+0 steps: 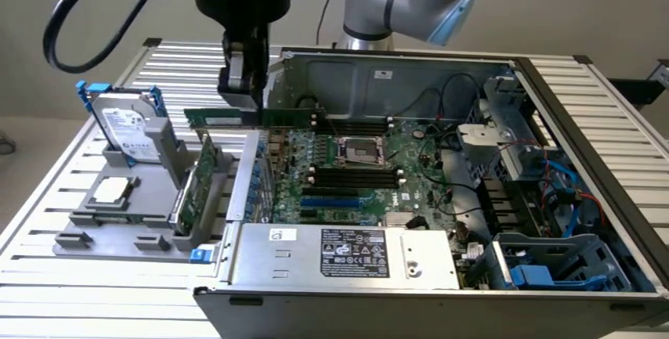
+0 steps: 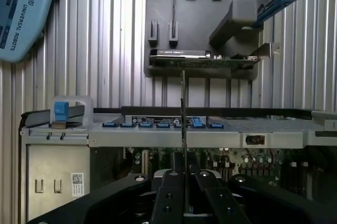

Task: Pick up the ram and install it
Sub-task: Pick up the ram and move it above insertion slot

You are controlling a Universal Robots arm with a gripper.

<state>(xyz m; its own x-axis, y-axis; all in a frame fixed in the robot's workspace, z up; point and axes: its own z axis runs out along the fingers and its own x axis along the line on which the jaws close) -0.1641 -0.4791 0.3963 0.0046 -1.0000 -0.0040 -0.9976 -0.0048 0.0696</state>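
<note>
The black two-fingered gripper (image 1: 243,98) is clamped on the ram (image 1: 282,117), a long, narrow green circuit-board stick. In the wrist view the board is seen edge-on as a thin line, with a finger closed against each flat face. The stick is held level with a long edge facing down, and it is gripped away from its ends. This is judged to be so that the contact edge can be pressed squarely into a slot. The ram hangs in the air over the side wall of the open grey metal computer case (image 1: 345,84), touching nothing but the fingers.

The long black memory slots (image 1: 356,174) beside the silver processor socket (image 1: 361,149) lie lower and towards the exterior view's right, well apart from the stick, so nothing has been seated yet.

On the exterior view's left, a grey fixture block (image 1: 99,229) is set on the slatted aluminium table (image 1: 178,65). A silver hard drive with blue rails (image 1: 128,129) and a wider green expansion card (image 1: 193,186) are stood upright in it, probably so that a gripper can close on them from above. A square processor chip (image 1: 110,192) is laid flat.

Part of the stick is covered by the fingers, and its chips and label cannot be made out. Whether the slot latches are open cannot be told. The arm is cut off at the frame's upper edge.
</note>
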